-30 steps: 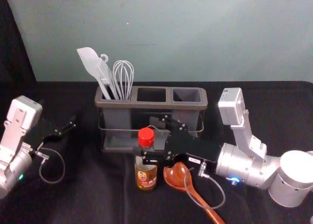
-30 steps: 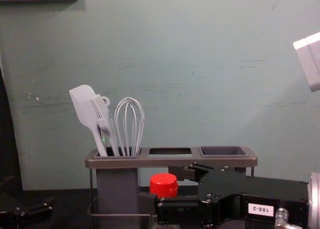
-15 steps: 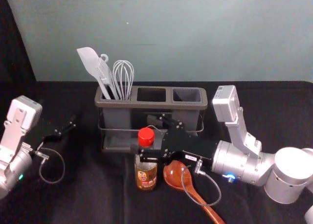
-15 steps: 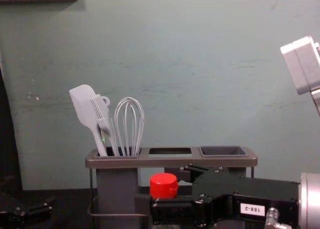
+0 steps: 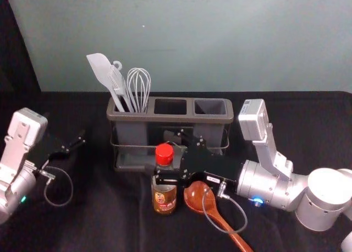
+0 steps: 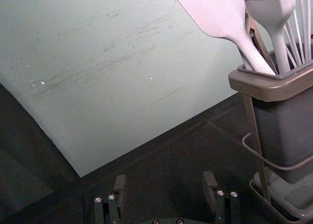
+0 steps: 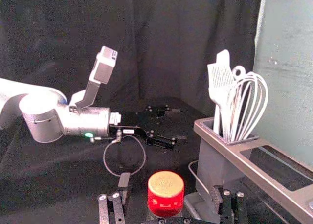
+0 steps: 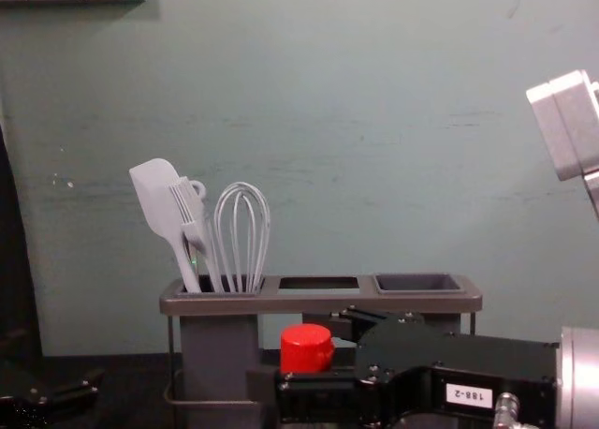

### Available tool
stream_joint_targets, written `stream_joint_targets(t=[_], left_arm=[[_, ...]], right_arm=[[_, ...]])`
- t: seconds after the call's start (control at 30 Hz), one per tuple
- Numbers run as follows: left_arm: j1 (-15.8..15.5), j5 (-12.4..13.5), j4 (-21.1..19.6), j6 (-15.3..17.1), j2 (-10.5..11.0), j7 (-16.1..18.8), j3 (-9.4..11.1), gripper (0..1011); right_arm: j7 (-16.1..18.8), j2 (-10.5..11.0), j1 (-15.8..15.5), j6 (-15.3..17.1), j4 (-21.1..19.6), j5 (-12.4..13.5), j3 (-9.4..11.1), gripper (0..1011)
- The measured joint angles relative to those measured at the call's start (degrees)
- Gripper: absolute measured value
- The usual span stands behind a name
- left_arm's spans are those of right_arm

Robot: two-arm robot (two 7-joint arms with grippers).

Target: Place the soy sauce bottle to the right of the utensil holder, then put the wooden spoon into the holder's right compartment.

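My right gripper (image 7: 171, 186) has its fingers apart, astride the red-capped soy sauce bottle (image 5: 164, 200) — upright before the utensil holder (image 5: 179, 118), beside the wooden spoon (image 5: 199, 196). Handling, by my estimate: rigid, smooth, bottom-heavy, liable to slip or tip. Clamp squarely on the upper body below the cap — moderate force. My left gripper (image 6: 165, 185) is idle, fingers apart, left of the holder.

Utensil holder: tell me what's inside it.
The left compartment holds at least a spatula, a brush and a whisk; its walls hide their lower ends. Nothing rises from the middle opening or the right compartment, and their depths cannot be fully seen.
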Motion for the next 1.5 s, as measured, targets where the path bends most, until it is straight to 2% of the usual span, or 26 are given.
stream_joint_targets(t=[0.57,0.8,1.03,1.07,1.13,1.17,1.3,1.5], left_arm=[[0.0,0.0,0.0,0.0,0.0,0.0,0.0,1011],[0.0,0.0,0.0,0.0,0.0,0.0,0.0,1011],[0.0,0.0,0.0,0.0,0.0,0.0,0.0,1012],[0.0,0.0,0.0,0.0,0.0,0.0,0.0,1011],[0.0,0.0,0.0,0.0,0.0,0.0,0.0,1011],[0.0,0.0,0.0,0.0,0.0,0.0,0.0,1012],[0.0,0.0,0.0,0.0,0.0,0.0,0.0,1011],[0.0,0.0,0.0,0.0,0.0,0.0,0.0,1012]], right_arm=[[0.1,-0.2,-0.1,-0.3,-0.3,-0.2,0.0,998],[0.1,-0.1,-0.1,-0.3,-0.3,-0.1,0.0,852],[0.1,-0.1,-0.1,-0.3,-0.3,-0.1,0.0,653],[0.1,-0.1,-0.1,-0.3,-0.3,-0.1,0.0,585],[0.1,-0.1,-0.1,-0.3,-0.3,-0.1,0.0,544],[0.1,-0.1,-0.1,-0.3,-0.3,-0.1,0.0,484],[0.1,-0.1,-0.1,-0.3,-0.3,-0.1,0.0,384],[0.1,-0.1,-0.1,-0.3,-0.3,-0.1,0.0,382]])
